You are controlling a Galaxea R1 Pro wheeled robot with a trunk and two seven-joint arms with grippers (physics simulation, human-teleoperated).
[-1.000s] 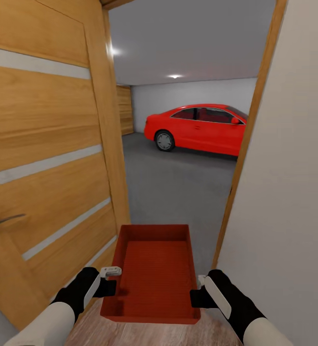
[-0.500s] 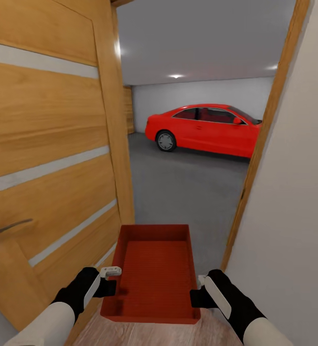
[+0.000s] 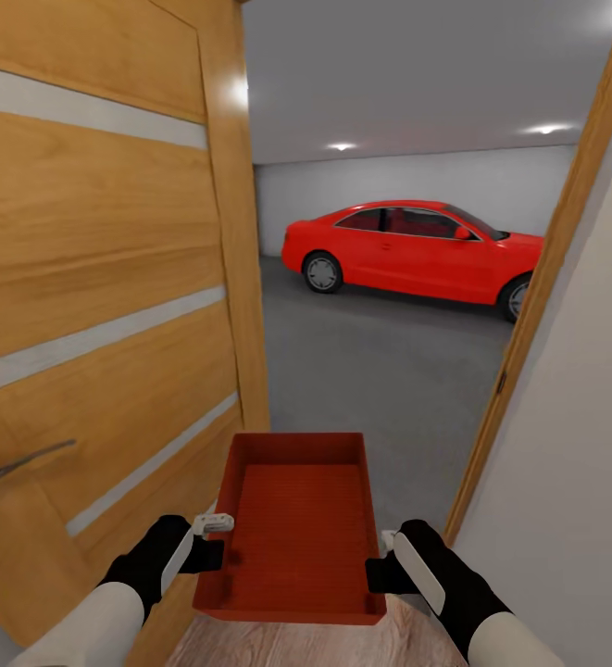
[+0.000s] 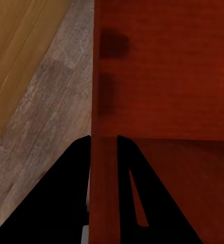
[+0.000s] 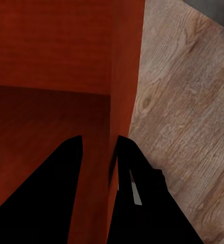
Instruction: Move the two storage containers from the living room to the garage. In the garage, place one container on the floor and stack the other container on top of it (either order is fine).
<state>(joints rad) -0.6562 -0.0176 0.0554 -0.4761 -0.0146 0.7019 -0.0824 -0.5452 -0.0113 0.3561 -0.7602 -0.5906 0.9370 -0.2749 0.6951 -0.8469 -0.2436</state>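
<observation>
Left gripper point(image 3: 215, 542) pinches the left wall of the bin point(image 3: 296, 519), one finger inside and one outside; left wrist view confirms it, dark fingers point(image 4: 66, 198) straddling the thin red wall point(image 4: 104, 168). Right gripper point(image 3: 384, 560) does the same on the right wall, fingers point(image 5: 142, 193) on either side of the wall in the right wrist view. Bin hangs level between both arms, lower centre of the frame, empty, clear of the ground

Position: in the doorway. Open wooden door point(image 3: 93, 278) fills the left of the frame, door frame point(image 3: 546, 278) and pale wall point(image 3: 583, 482) on the right. Wood-plank flooring point(image 3: 287, 644) lies under the bin at the bottom edge, and both wrist views show planks point(image 4: 45, 101) below, so my read is the robot is not yet on concrete

Garage floor point(image 3: 370, 371) starts just ahead, grey, with a red car point(image 3: 407, 248) parked at the back, upper centre-right

Progress, as a judgement:
- first bin: picked up, at the garage threshold, not yet set down
- second bin: can't say where it is from here
- stacking: not started

Left to do: clear the doorway, put this bin down on the concrete, deal with the other bin, stack it on top. Gap between door and frame looks snug for a bin held by both sides
</observation>
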